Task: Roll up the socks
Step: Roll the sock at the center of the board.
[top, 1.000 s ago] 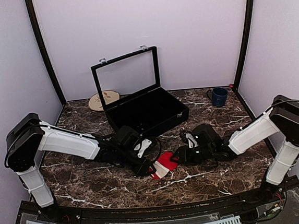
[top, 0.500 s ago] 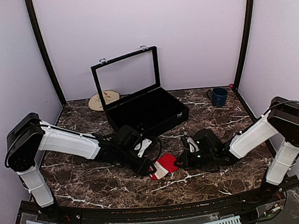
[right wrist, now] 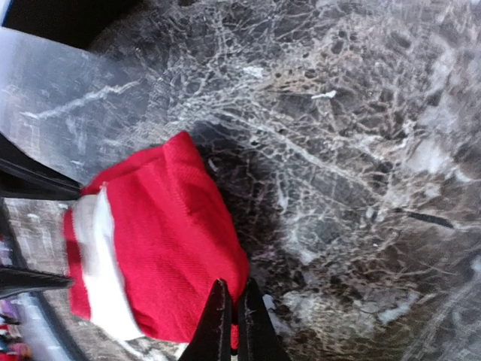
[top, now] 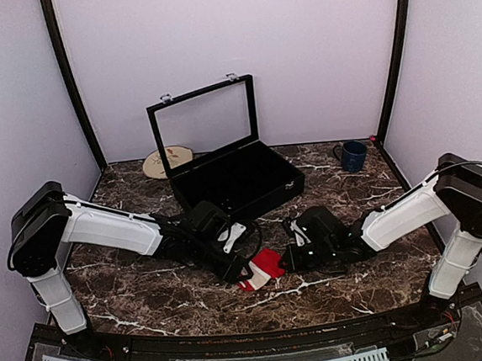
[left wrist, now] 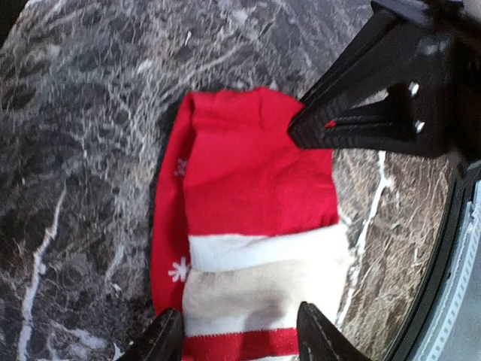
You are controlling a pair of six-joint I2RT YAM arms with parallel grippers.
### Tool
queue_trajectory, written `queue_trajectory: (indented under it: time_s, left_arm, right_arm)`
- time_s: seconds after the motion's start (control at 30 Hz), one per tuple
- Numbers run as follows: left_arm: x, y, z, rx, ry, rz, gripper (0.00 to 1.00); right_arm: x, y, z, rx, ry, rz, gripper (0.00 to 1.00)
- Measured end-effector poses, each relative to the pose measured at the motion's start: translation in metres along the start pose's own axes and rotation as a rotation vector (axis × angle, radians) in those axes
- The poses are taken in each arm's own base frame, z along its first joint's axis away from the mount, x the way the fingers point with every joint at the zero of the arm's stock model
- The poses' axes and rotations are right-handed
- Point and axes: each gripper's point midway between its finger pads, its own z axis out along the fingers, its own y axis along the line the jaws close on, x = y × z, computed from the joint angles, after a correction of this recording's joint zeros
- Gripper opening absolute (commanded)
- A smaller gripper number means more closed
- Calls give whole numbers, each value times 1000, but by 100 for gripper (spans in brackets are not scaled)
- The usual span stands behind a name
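The socks (top: 265, 266) lie flat at the table's front centre, bright red with a cream-white cuff band. My left gripper (top: 244, 274) sits low at the cuff end. In the left wrist view it (left wrist: 240, 340) is open, its two fingertips standing either side of the cuff of the socks (left wrist: 255, 180). My right gripper (top: 284, 260) comes in from the right. In the right wrist view it (right wrist: 231, 301) is shut on the red edge of the socks (right wrist: 165, 241), with fabric pinched between the jaws. Its black fingers (left wrist: 353, 124) also show on the red end in the left wrist view.
An open black case (top: 239, 182) with its glass lid (top: 206, 120) raised stands just behind the grippers. A blue mug (top: 354, 155) is at the back right. A round wooden plate (top: 166, 162) lies at the back left, beside the case.
My right gripper has shut on the socks' red edge. The left gripper has stayed in place at the cuff.
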Motion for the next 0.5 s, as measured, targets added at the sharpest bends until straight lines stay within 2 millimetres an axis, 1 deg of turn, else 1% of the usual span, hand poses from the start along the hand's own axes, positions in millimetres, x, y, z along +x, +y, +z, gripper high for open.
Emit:
queue_trajectory:
  time_s: [0.07, 0.17, 0.27, 0.5]
  left_arm:
    - [-7, -2, -2, 3, -10, -1, 55]
    - [-24, -9, -7, 12, -39, -2, 55]
    - [-34, -12, -10, 16, -55, -9, 55]
    - [-31, -10, -12, 17, -33, -77, 55]
  right_arm:
    - [-1, 0, 0, 59, -1, -59, 0]
    - [-3, -1, -3, 159, -11, -160, 0]
    - [-2, -5, -8, 259, -26, -252, 0]
    - [4, -15, -21, 463, -66, -449, 0]
